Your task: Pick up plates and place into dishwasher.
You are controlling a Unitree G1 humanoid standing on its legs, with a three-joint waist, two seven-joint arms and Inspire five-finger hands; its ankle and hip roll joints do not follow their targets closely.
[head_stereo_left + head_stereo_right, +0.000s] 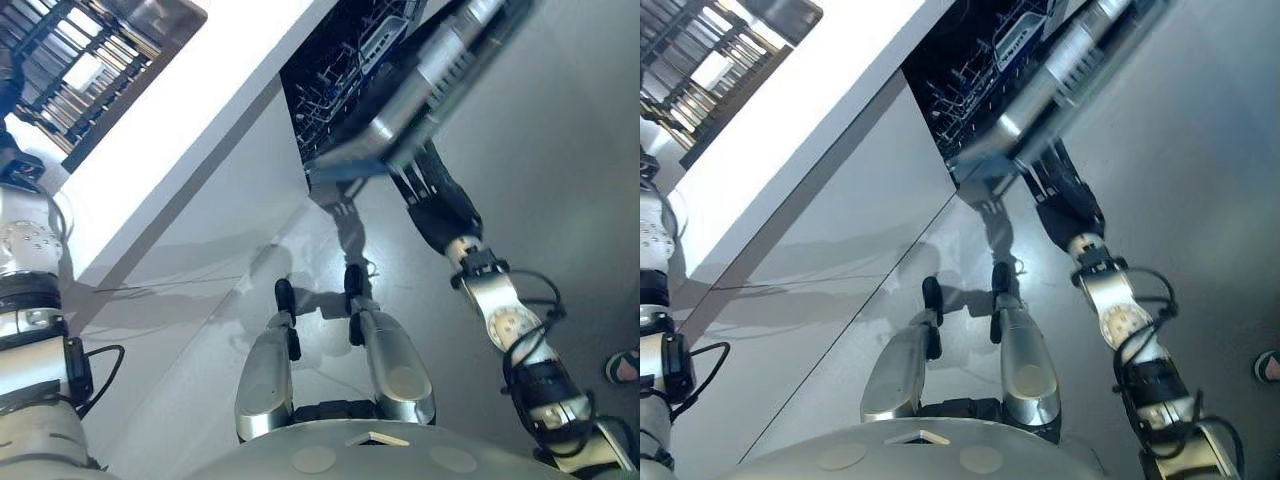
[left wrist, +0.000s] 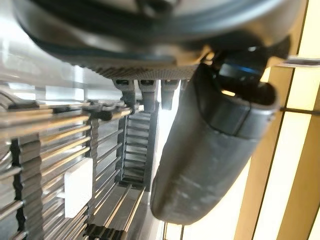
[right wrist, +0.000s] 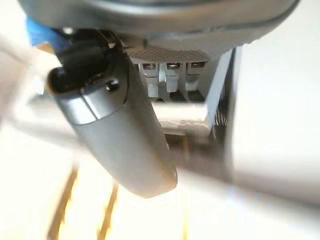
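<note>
1. My right hand (image 1: 440,205) is up at the lower edge of the dishwasher door (image 1: 430,90), arm stretched out over the floor (image 1: 560,150).
2. Right wrist view: my fingers (image 3: 172,75) sit against the door's pale edge, thumb (image 3: 125,140) standing out to one side. The tips go under the door's lip, so I cannot tell whether they hook round it or only press on it.
3. The dishwasher (image 1: 340,80) is set below the white surface (image 1: 200,110). The door hangs partly open and the dark wire basket shows inside.
4. My left hand (image 2: 150,50) hovers over the drying rack (image 1: 80,70), which stands at the far left end of the surface.
5. Left wrist view: fingers (image 2: 142,92) loose and uncurled above the rack's wires, thumb (image 2: 210,150) out straight, nothing held.
6. Plates: pale shapes sit among the rack's bars, but I cannot tell whether any of them is a plate.
</note>
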